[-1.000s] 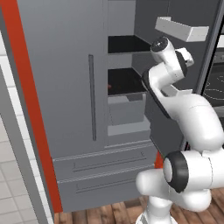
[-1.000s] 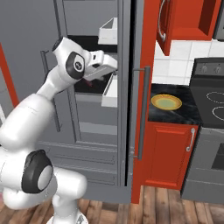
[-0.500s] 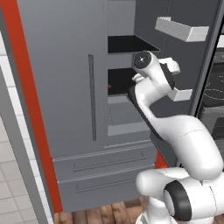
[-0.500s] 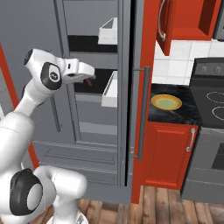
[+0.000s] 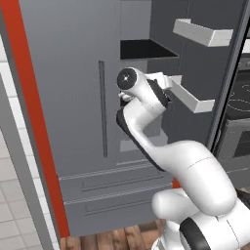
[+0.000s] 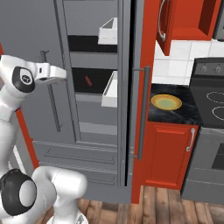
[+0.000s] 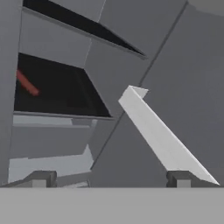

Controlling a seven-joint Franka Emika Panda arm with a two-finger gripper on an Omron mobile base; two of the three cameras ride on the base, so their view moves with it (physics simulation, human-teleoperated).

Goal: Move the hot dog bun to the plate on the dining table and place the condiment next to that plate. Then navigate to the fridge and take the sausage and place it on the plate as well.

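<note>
With its right door swung open, the tall dark grey fridge (image 6: 94, 87) shows white door shelves (image 5: 202, 33) and a dark inner compartment. On that compartment's shelf lies the thin reddish sausage (image 6: 88, 81), small and somewhat blurred. Raised in front of the opening, the white arm's end effector (image 7: 109, 178) stands with its two finger tips wide apart and nothing between them. Beside the fridge, a yellow plate (image 6: 166, 103) rests on the black countertop.
</note>
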